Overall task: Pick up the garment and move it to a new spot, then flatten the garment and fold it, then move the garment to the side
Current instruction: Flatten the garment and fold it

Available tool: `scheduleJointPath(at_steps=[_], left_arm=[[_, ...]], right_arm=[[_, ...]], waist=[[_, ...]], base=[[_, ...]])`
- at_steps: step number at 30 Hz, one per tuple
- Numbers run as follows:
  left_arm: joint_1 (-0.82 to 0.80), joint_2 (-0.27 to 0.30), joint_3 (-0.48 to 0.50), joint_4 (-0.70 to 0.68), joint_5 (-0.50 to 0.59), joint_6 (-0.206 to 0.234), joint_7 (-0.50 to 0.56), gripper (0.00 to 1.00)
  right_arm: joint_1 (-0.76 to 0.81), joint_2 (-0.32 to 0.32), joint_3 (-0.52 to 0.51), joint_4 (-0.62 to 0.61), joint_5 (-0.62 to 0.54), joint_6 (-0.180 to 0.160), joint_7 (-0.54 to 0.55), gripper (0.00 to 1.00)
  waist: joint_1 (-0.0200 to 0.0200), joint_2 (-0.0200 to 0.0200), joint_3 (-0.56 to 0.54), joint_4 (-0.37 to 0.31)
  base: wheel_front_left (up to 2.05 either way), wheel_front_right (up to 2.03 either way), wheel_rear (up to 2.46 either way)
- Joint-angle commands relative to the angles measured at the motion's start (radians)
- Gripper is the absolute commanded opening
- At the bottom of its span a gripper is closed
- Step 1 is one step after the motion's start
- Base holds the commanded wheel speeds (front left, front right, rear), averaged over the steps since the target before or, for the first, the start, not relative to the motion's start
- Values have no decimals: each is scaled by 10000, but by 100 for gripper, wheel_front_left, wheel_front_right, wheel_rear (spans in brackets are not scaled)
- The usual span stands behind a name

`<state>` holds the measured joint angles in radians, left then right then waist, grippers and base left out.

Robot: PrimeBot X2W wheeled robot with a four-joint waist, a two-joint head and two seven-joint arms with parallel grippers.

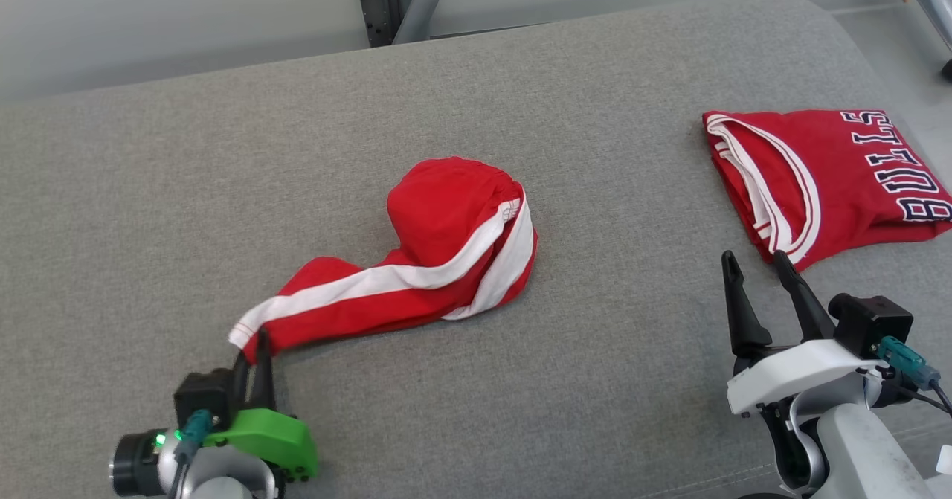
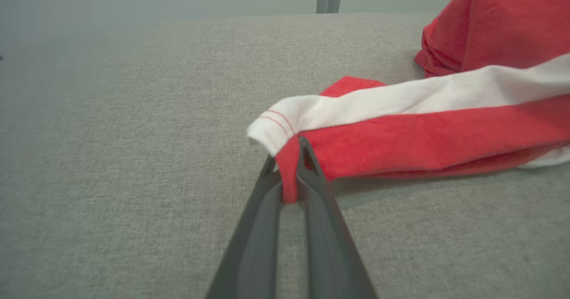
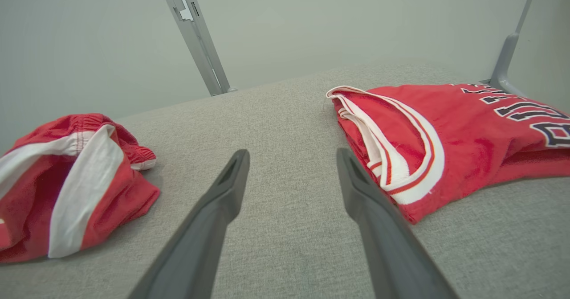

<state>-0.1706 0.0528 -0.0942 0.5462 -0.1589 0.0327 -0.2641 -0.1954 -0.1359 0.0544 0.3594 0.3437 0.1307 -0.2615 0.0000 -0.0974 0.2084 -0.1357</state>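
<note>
On grey cushion: left hand clenched on red shorts; right hand spread, empty, near jersey.

- One crumpled red garment with white stripes.
- One folded red jersey.
- Two grippers: left gripper, right gripper.
- One grey cushion.

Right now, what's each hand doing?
Left hand: closed on the hem of the red striped garment.
Right hand: open, holding nothing.
</note>
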Motion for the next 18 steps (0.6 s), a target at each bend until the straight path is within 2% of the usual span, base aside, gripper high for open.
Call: scheduleJointPath(at_steps=[1, 5, 11, 13, 18], left_arm=[[89, 188, 240, -252, 176, 101, 5, 0], [409, 400, 1050, -1023, 464, 329, 3, 0], [729, 476, 1732, -993, 584, 177, 5, 0], [746, 402, 1969, -636, 546, 148, 3, 100], [729, 156, 2092, -540, 597, 133, 3, 100]], right_arm=[[-5, 49, -2, 15, 41, -4, -14, 100], [84, 120, -3, 43, 54, -3, -14, 100], [99, 156, 125, 75, 105, -4, -14, 100], [54, 119, 256, 112, 141, -3, -14, 100], [-46, 30, 714, 66, 312, -4, -14, 100]], waist=[[0, 0, -61, 120], [0, 0, -100, 268], [0, 0, -42, 375], [0, 0, -1, 452], [0, 0, -96, 748]], base=[[0, 0, 0], [0, 0, 0], [0, 0, 0], [0, 0, 0], [0, 0, 0]])
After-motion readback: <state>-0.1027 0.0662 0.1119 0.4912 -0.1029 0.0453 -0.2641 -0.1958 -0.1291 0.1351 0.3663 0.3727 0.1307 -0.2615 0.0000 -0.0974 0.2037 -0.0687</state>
